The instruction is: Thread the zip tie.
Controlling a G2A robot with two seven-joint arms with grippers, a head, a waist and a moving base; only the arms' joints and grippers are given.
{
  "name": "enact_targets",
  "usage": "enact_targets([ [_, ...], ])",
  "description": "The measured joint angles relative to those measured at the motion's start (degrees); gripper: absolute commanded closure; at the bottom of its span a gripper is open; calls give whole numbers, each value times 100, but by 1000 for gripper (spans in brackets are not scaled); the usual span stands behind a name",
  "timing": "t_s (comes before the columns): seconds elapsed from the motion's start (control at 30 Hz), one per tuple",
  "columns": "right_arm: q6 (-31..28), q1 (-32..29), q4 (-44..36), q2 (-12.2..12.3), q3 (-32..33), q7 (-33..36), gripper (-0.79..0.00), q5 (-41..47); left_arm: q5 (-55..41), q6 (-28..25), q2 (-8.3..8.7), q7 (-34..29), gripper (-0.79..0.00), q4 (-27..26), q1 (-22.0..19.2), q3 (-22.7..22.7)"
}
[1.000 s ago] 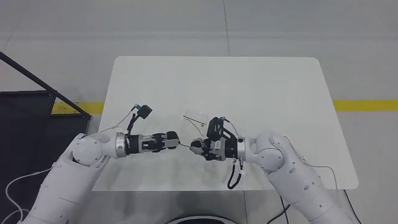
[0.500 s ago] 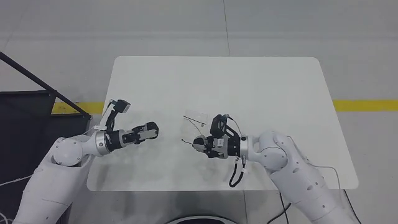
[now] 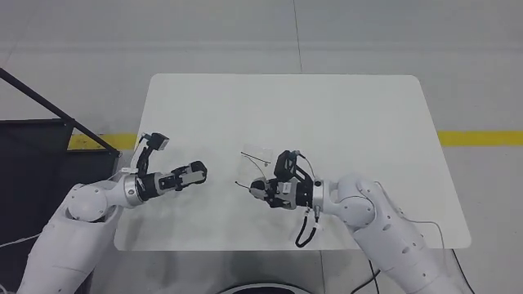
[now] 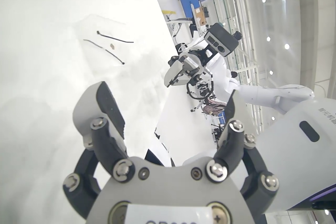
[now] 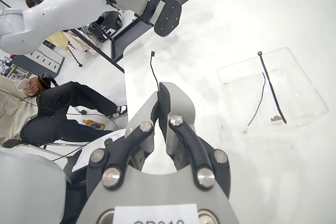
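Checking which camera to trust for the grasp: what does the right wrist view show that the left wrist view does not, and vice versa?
Right wrist view adds: the right hand shut on a zip tie, whose head end sticks out past the fingertips. Left wrist view adds: the left hand seen from behind, fingers spread apart, nothing between them. Both share: the clear tray on the white table, two loose zip ties lying in it, and the other arm's hand farther off.
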Motion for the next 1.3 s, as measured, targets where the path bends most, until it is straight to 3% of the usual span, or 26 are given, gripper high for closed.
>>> enact_targets([
  [0.43,117,74,435,-165,-125,-724,0,927,812,-1350,-185,1577,-785,-396,369,389],
  [0.83,299,-3,391,-177,-105,-803,0,1051,908,-1313,-192,1666,-785,-404,371,384],
  [0.97,279,-7,464,-212,-129,-717,0,1577,1623,-1186,-284,2450,-785,-485,312,500],
  [1.17,247,47,580,-253,-130,-578,0,2096,2155,-1812,-437,3110,-785,-276,18,963],
  [1.3,177,117,666,-272,-145,-378,0,2304,2382,-2014,-525,3435,-662,4,-198,1158],
])
